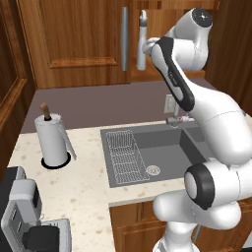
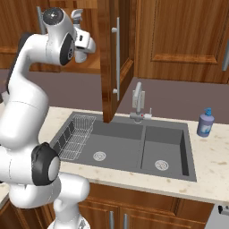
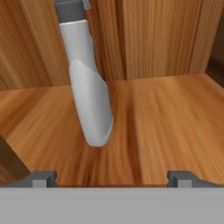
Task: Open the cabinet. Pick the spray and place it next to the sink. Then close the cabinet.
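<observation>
The spray (image 3: 89,100), a tall pale grey bottle with a darker grey head, stands upright on the wooden shelf (image 3: 166,127) inside the cabinet (image 2: 109,67), whose right door is swung open above the sink (image 2: 134,147). The gripper (image 3: 111,177) hangs just before it, fingers spread wide and empty, with bare shelf to the bottle's right.

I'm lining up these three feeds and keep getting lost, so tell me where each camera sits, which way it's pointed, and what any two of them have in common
Left base view: behind the arm's left, looking down over the sink; the arm rises at lower right.
Right base view: behind its right, over the same sink; the arm rises at left.
Hand view: on the hand, looking into the cabinet at the spray; open gripper tips at the bottom.
Shared: both base views show sink, arm, open cabinet door.
</observation>
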Robot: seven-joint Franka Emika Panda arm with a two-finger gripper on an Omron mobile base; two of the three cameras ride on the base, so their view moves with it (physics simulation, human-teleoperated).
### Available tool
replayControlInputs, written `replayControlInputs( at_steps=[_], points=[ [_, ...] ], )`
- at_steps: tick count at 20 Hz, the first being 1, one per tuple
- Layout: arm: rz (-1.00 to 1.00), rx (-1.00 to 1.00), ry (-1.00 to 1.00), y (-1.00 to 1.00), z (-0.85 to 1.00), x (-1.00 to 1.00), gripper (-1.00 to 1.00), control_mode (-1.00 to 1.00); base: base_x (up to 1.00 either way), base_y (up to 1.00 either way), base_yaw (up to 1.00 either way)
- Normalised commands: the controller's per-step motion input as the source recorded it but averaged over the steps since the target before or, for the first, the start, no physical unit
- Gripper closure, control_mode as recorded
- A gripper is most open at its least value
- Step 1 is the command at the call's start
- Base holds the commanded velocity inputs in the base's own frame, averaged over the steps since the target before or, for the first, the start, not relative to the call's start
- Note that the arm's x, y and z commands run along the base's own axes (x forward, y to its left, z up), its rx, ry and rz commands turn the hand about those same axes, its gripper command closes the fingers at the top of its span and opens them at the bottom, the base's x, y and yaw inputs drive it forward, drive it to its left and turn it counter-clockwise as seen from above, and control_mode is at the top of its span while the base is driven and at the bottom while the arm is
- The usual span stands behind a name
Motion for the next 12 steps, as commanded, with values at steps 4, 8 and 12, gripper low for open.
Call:
replayControlInputs(
  at_steps=[4, 8, 12],
  points=[
    [0.0, 0.0, -0.06, 0.0, -0.04, 0.04, -1.0, -1.0, 0.0, 0.0, 0.0],
    [0.0, 0.0, -0.08, 0.0, 0.0, 0.03, -1.0, -1.0, 0.0, 0.0, 0.0],
    [0.0, 0.0, -0.05, -0.05, 0.0, 0.13, -1.0, -1.0, 0.0, 0.0, 0.0]
  ],
)
